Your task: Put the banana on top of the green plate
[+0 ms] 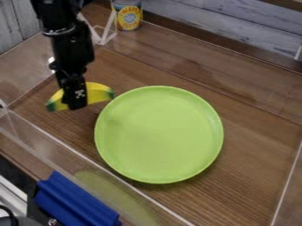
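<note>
A robot test bench, lab-like: a wooden counter (224, 66) fenced by clear plastic walls (30, 146), a pale plank wall (224, 22) at the far side.
</note>
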You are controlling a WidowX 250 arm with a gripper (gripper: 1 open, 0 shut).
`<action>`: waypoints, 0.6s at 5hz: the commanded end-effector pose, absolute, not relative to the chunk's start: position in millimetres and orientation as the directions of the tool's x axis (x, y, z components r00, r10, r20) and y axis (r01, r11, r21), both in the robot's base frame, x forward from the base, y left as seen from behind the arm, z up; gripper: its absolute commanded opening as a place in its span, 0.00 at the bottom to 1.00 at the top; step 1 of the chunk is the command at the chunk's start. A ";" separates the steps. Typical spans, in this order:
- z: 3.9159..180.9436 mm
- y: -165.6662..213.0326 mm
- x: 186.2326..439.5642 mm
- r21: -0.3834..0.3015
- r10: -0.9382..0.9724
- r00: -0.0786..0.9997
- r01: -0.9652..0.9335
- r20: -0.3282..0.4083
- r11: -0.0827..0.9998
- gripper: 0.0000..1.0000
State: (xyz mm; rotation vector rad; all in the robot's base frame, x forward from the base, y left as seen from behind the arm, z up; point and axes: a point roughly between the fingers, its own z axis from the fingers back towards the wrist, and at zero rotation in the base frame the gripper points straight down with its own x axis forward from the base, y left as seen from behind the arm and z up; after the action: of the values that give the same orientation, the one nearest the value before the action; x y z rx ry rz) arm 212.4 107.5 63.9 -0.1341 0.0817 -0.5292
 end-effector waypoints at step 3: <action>62.7 101.7 213.7 -0.134 -0.529 0.848 0.521 -0.024 0.843 1.00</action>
State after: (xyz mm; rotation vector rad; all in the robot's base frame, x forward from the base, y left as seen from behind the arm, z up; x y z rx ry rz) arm 211.7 100.1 58.2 -0.1372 0.0793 -0.5586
